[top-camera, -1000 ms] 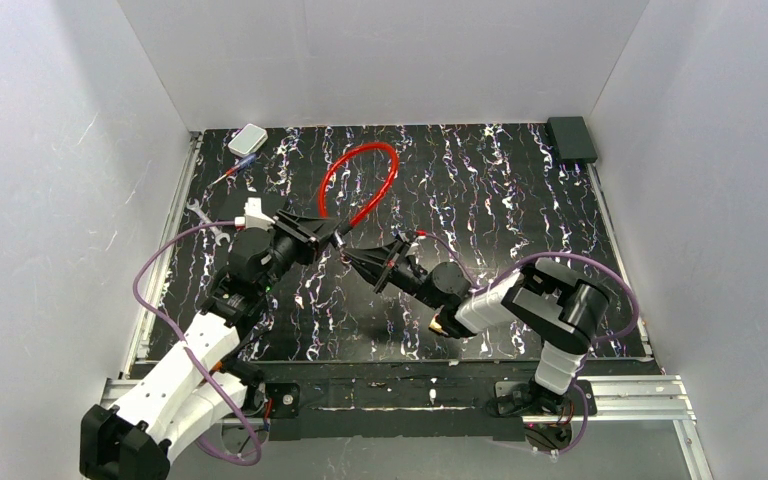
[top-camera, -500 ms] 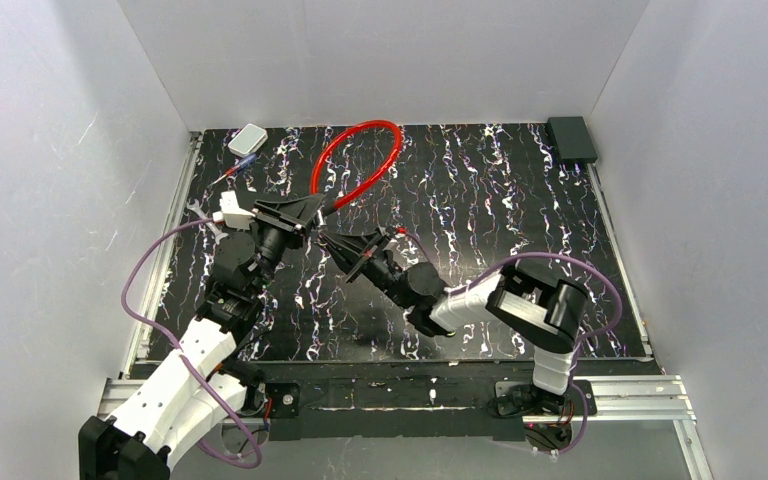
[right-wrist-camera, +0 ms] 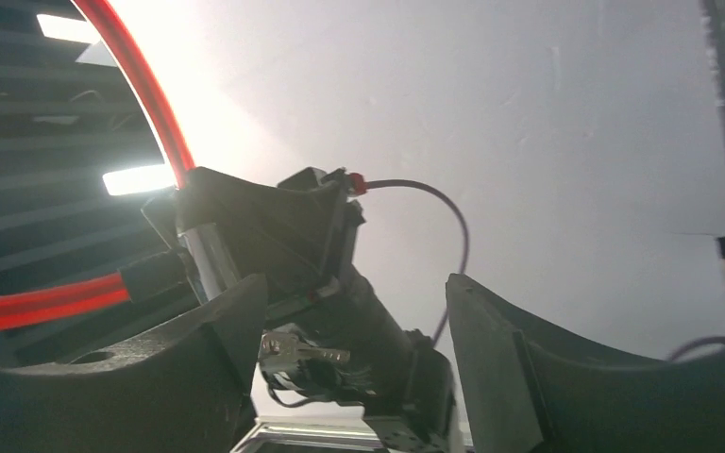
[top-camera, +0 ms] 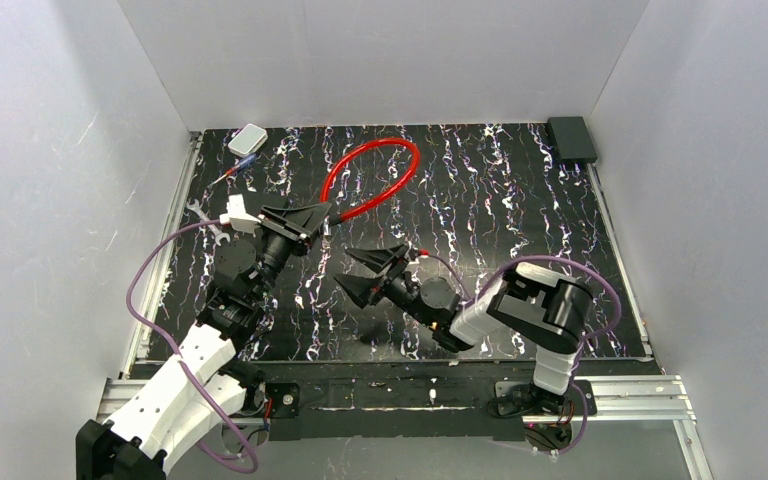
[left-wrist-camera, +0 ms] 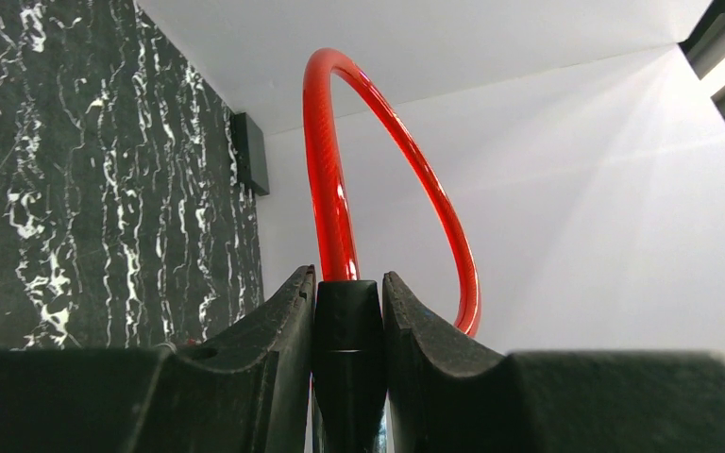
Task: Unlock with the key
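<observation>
Left gripper point(top-camera: 310, 213): fingers clamped on the black cylindrical lock body point(left-wrist-camera: 347, 326), held clear of the black white-veined tabletop point(top-camera: 520, 200). The glossy red cable loop point(top-camera: 380, 165) leaves the far end of the body and arcs away toward 1 o'clock in the top view.

Right gripper point(top-camera: 343, 266): fingers spread wide, nothing between them, tips aimed roughly at 9 to 10 o'clock.

Key relation: the lock lies at about 11 o'clock from the right gripper, near but not touching. The body's long axis runs along the left fingers, about 8 o'clock to 2 o'clock, with the cable at the 2 o'clock end. The right arm is the nearer free tool.

Small silver key point(right-wrist-camera: 295, 351): seen only in the right wrist view, low against the left gripper's base, at the end of the body opposite the cable. Cannot tell whether it is seated in the keyhole or just hanging there.

Judgement: the next move likely turns on bringing the open right fingers onto that key head, in line with the body's axis.
</observation>
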